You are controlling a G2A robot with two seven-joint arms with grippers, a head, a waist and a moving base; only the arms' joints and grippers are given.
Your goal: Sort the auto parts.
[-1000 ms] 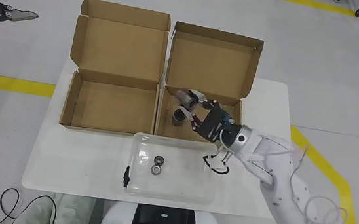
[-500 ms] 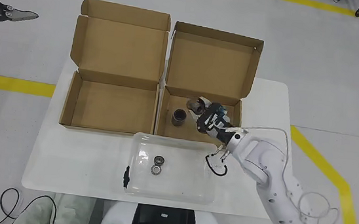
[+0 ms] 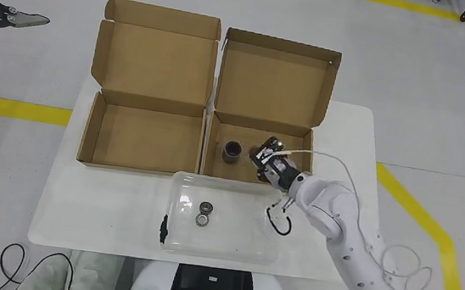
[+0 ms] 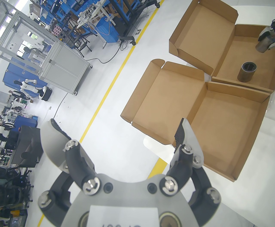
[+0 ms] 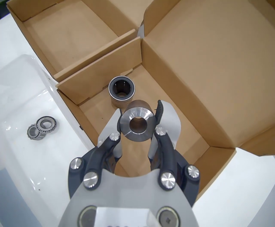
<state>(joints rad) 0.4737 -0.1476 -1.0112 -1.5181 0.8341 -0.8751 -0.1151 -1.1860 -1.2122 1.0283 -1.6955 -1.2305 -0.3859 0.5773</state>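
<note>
Now, right gripper (image 5: 139, 111): pinching steel bushing (image 5: 137, 126), lowered into cardboard box (image 5: 182, 86) beside linear bearing (image 5: 121, 90)
left gripper (image 4: 118, 126): spread wide

I count two open cardboard boxes, the left box (image 3: 143, 140) and the right box (image 3: 273, 85). There is one clear tray (image 3: 231, 243) and one white worktop (image 3: 345, 131). Metal sleeves are two: a dark sleeve (image 5: 121, 92) and, at its three o'clock seen from above, a bright sleeve (image 5: 137, 125). Ring bearings are also two: a larger bearing (image 5: 46, 124) and a smaller bearing (image 5: 33, 131).
</note>
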